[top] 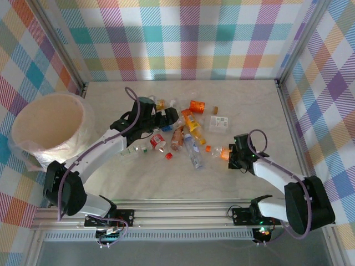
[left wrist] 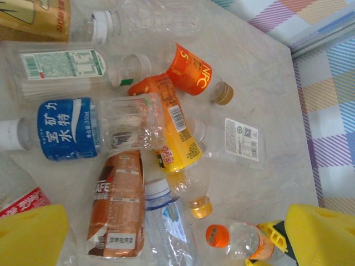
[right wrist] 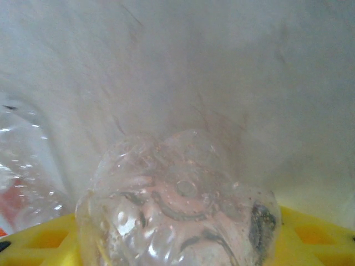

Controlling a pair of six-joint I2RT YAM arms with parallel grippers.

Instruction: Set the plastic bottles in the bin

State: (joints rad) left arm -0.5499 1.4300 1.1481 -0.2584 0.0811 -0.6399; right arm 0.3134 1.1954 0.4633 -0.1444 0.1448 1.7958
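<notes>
I see plastic bottles (left wrist: 55,69) heaped on the desk (left wrist: 260,83). A blue-labelled bottle (left wrist: 83,128) lies against a brown-labelled bottle (left wrist: 116,205) and an orange-labelled bottle (left wrist: 176,130). My left claw (left wrist: 177,246) hangs above, yellow fingers (left wrist: 324,233) spread wide.

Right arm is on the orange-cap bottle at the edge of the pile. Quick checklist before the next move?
1. Orange-capped bottle between the right gripper fingers: ok, its clear base fills the gap in the right wrist view.
2. Grip firm enough to lift: cannot tell.
3. Left gripper open and empty: ok, it hovers over the bottle pile.
4. Free path to the bin: probably not ok, the left arm lies between the right gripper and the bin.
5. Bin upright, mouth unobstructed: ok.
</notes>
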